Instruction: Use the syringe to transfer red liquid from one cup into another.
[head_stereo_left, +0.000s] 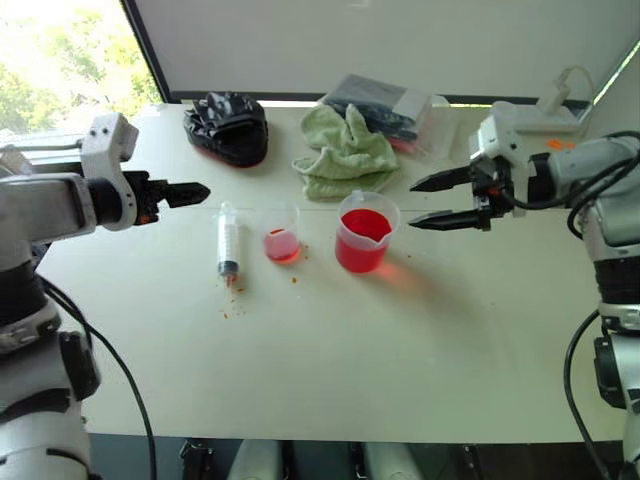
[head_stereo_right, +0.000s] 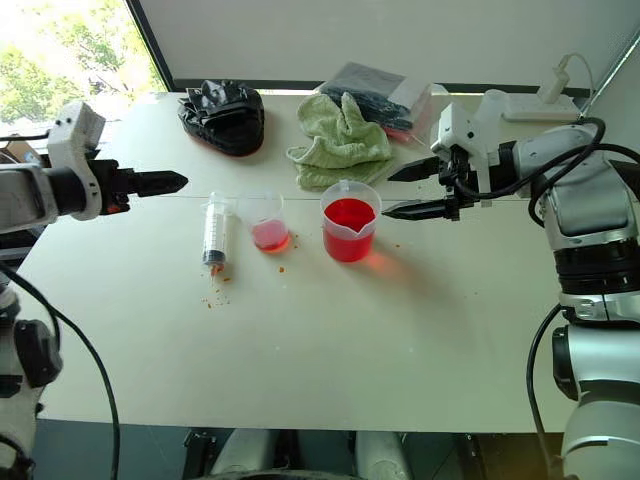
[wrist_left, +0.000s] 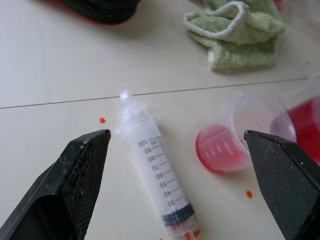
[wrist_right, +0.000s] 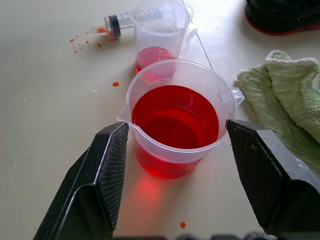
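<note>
The big white tabletop fills most of the frame. At the top middle lie a crumpled green towel and, to its left, a black pouch. A clear plastic bag sits behind the towel.

In the middle of the frame stands the bigger cup, a clear beaker with a spout. It is over half full of red liquid. Just to its left stands the small narrow cup, with only a little red liquid at the bottom. The two cups are near each other but not touching.

Left of the small cup, the syringe lies flat on the tabletop, with its red tip pointing to the bottom of the frame. Its barrel looks empty, with the plunger pushed in. Small red drops dot the tabletop near the tip.

The right gripper hangs in the air right of the beaker, with its jaws apart and nothing in them. The left gripper hangs at the left, above the syringe, spread wide and holding nothing.
</note>
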